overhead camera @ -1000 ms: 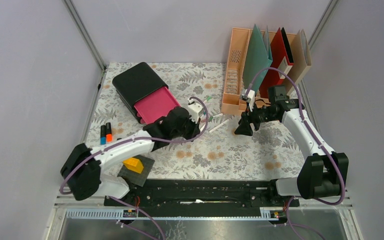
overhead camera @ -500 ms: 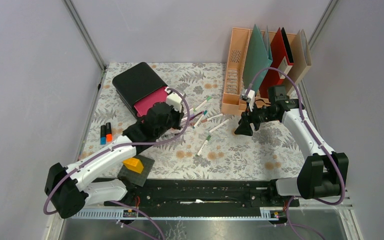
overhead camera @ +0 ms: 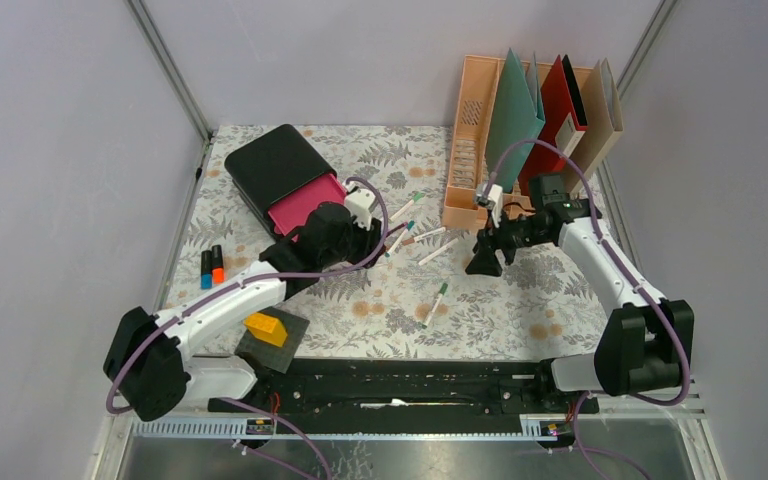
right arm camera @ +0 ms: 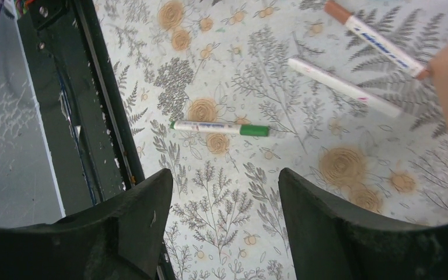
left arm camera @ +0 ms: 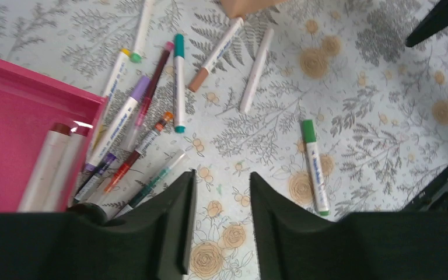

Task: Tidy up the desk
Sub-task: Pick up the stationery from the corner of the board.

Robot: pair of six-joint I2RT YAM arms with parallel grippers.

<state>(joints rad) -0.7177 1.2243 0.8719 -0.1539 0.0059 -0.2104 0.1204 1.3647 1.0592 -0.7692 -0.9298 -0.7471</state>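
The desk (overhead camera: pixel 520 300) is covered in a pale cloth with ferns and flowers. Several markers (overhead camera: pixel 400 225) lie scattered just right of the open pink drawer (overhead camera: pixel 300 205); in the left wrist view they fan out beside the drawer (left arm camera: pixel 11 128). A green-capped marker (overhead camera: pixel 434 303) lies alone nearer the front and shows in both wrist views (left arm camera: pixel 315 169) (right arm camera: pixel 219 128). My left gripper (left arm camera: pixel 221 178) is open and empty above the cloth, beside the marker pile (left arm camera: pixel 146 116). My right gripper (right arm camera: pixel 224 175) is open and empty, hovering right of the white pen (right arm camera: pixel 344 87).
A black drawer box (overhead camera: pixel 278 165) stands at the back left. A peach file rack (overhead camera: pixel 480 130) with folders stands at the back right. Two highlighters (overhead camera: pixel 212 266) lie at the left edge. A yellow block on a dark pad (overhead camera: pixel 267 328) sits front left. A black rail (overhead camera: pixel 400 380) lines the near edge.
My left arm has shifted slightly back and to the left. The green marker has moved right and toward the front. My right gripper has shifted slightly left.
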